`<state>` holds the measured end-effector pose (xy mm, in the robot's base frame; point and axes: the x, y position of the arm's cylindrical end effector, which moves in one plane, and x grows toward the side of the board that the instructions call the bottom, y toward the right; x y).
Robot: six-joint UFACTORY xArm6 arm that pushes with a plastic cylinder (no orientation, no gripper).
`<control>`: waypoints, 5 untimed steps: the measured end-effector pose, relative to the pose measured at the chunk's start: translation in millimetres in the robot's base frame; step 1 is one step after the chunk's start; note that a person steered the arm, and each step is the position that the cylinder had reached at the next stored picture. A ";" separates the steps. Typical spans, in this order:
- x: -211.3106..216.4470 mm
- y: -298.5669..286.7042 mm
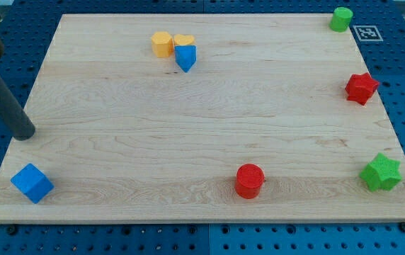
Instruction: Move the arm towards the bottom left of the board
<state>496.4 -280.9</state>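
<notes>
My end effector is a bare rod with nothing to clench or grasp; my tip (24, 133) rests at the left edge of the table (209, 120), just above the blue cube (32, 183) at the view's bottom left, apart from it. The red cylinder (249, 180) sits well right.

blue cube (32, 183), red cylinder (249, 180), green star (381, 172), red star (361, 88)
</notes>
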 end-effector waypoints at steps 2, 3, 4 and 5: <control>4.0 -18.4; 4.1 -23.6; 3.3 -23.3; 3.3 -23.4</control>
